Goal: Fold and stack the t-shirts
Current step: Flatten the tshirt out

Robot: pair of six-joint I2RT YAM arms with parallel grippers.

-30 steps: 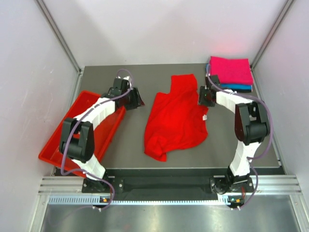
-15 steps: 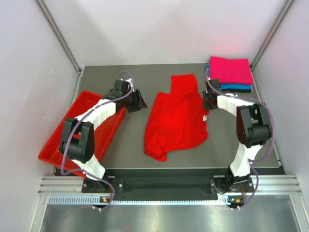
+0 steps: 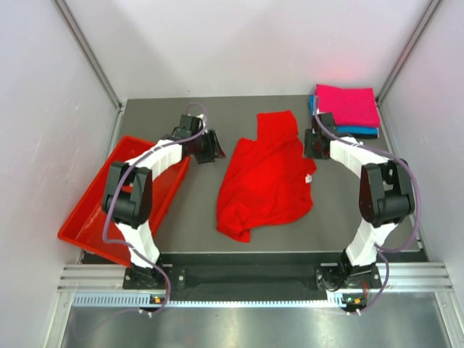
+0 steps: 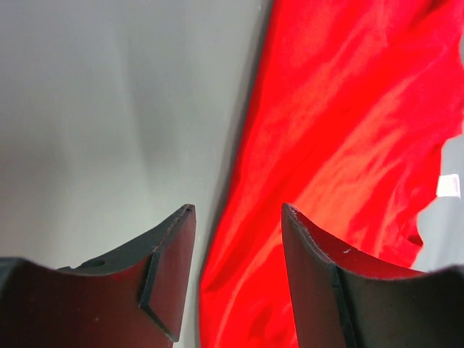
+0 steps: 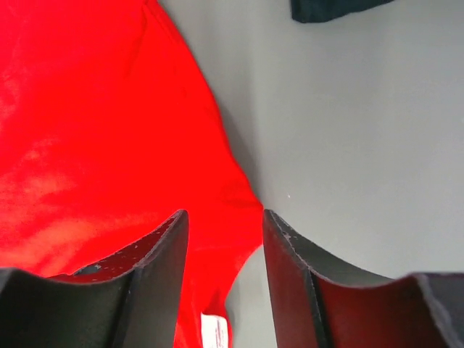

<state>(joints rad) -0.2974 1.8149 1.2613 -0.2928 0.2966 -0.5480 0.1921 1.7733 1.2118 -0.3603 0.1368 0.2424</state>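
The bright red t-shirt (image 3: 264,174) lies unfolded and rumpled mid-table. At the back right a folded magenta-pink t-shirt (image 3: 346,105) tops a teal-blue one (image 3: 357,130). My left gripper (image 3: 210,147) hovers at the red shirt's left edge, open; in the left wrist view the red shirt's (image 4: 341,145) edge runs below the gap of the left gripper (image 4: 237,210). My right gripper (image 3: 313,145) is at the shirt's right edge, open (image 5: 223,217), over a corner of the red shirt (image 5: 87,130). A strip of black cloth (image 5: 333,7) shows beyond.
A rigid red plastic tray (image 3: 87,217) sits along the table's left side under the left arm. A white label (image 5: 215,330) hangs at the red shirt's right edge. White walls and metal posts close the table in at the back and sides.
My left gripper has moved right, up to the red shirt's left edge. The right gripper has shifted slightly to the right. The shirt has not moved.
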